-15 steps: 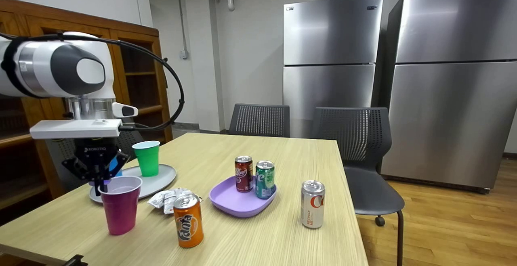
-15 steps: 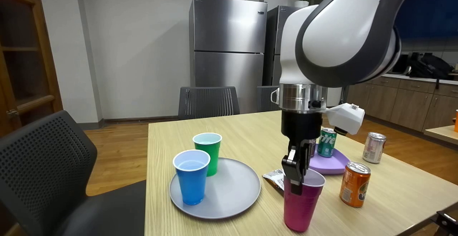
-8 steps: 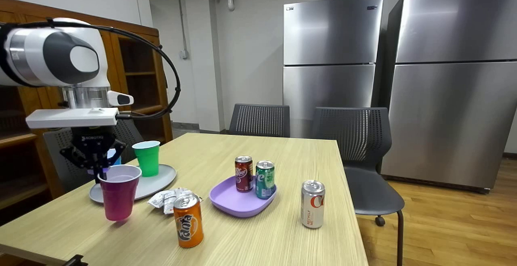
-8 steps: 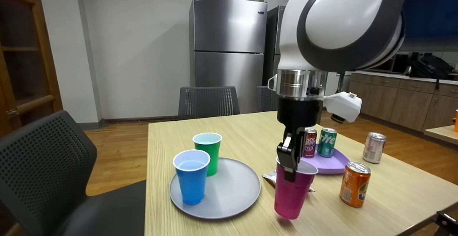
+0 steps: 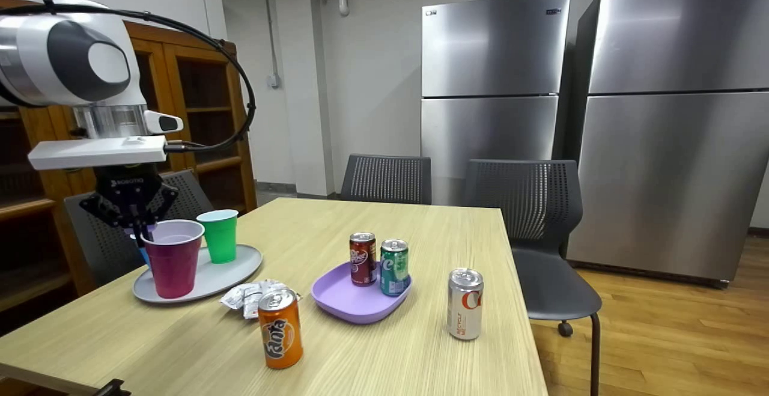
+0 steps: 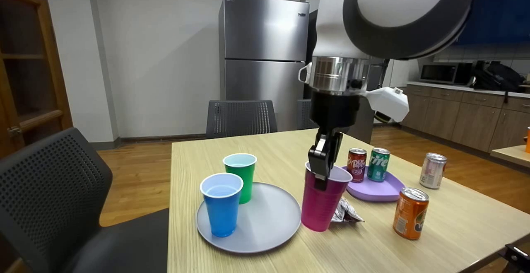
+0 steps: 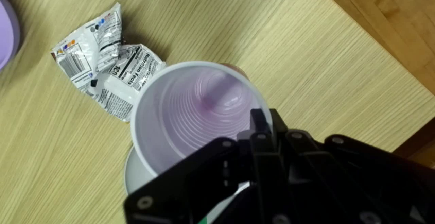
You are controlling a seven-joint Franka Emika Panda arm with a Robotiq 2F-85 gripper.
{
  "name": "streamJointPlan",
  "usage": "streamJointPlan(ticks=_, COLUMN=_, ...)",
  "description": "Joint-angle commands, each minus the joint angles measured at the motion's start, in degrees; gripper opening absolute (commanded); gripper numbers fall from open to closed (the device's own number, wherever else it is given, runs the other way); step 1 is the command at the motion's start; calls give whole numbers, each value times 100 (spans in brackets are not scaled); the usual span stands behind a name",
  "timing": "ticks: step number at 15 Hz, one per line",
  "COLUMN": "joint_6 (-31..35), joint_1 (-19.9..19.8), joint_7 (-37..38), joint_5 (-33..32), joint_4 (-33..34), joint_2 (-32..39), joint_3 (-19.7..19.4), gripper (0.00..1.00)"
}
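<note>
1. Tight as you like from the gripper [image 7: 268, 120]: jaws pinched together, only a thin cup wall between them!
2. And it's the magenta cup [image 6: 322, 208] in that grip, caught by the rim, mouth facing up.
3. Its base looks clear of the tabletop [image 6: 273, 157], though just how high is hard to judge from these angles.
4. Over to the left in an exterior view, there's the gray plate [image 6: 269, 223], carrying the blue cup [image 6: 223, 213] on the near side and the green cup [image 6: 247, 182] just beyond it.
5. Peeking out behind, on the right, a crumpled silver packet [image 6: 347, 213], partly covered.
6. Farther off in both exterior views, the purple dish [image 5: 343, 301] holds the Dr Pepper can [image 5: 363, 261] on the left, the Sprite can [image 5: 394, 268] on the right.
7. Nearer stands the orange Fanta can [image 5: 280, 331]; right of the dish, the silver can [image 5: 465, 306], upright!
</note>
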Motion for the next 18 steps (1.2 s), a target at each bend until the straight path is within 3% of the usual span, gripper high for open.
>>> streamJointPlan(ticks=1, joint_6=-182, joint_1=56, joint_7=159, joint_5=-297, joint_4=363, joint_2=96, joint_3=82, gripper=1)
streamJointPlan(ticks=18, joint_6=-580, joint_1=317, joint_7=572, joint_5=-1346, joint_4=1904, joint_2=1703, joint_3=203, gripper=1)
